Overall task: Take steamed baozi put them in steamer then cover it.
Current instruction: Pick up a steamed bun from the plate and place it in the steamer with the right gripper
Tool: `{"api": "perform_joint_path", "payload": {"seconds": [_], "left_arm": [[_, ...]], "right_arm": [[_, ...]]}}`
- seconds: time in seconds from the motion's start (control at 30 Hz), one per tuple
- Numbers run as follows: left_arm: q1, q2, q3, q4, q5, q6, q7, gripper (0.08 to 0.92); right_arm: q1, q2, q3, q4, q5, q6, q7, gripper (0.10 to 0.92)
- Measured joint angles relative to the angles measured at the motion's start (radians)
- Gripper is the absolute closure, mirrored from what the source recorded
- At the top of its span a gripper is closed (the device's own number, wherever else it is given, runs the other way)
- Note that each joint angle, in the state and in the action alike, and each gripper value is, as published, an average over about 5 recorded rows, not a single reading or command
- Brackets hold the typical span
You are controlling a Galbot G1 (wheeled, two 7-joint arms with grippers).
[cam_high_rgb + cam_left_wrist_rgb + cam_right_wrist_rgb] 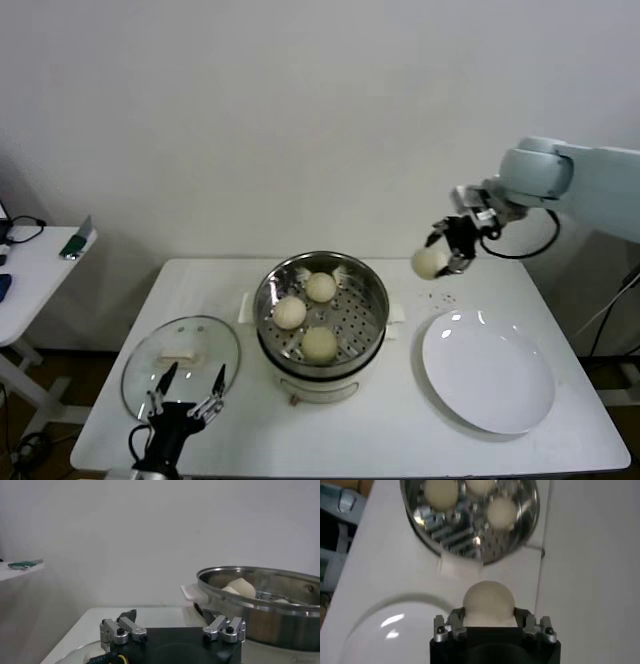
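Observation:
The steamer stands at the table's middle with three baozi on its perforated tray; it also shows in the left wrist view and the right wrist view. My right gripper is shut on the fourth baozi, held in the air to the right of the steamer and above the table; the bun shows between the jaws in the right wrist view. The glass cover lies flat on the table to the left of the steamer. My left gripper is open and empty at the cover's near edge.
An empty white plate lies on the table's right side, below the right gripper. A side table with small items stands at the far left. A wall runs behind the table.

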Motion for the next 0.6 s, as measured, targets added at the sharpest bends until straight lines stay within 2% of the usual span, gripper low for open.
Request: {"api": "perform_joint_path", "payload": {"seconds": [0.27, 0.6], "left_arm": [[0.000, 0.005, -0.007, 0.001, -0.004, 0.000, 0.000, 0.177], [-0.004, 0.008, -0.012, 0.007, -0.005, -0.001, 0.001, 0.177]], "right_arm": [[-0.023, 0.131, 0.033, 0.062, 0.103, -0.082, 0.088, 0.364], [-0.134, 0.236, 0.037, 0.046, 0.117, -0.144, 0.159, 0.364]]}}
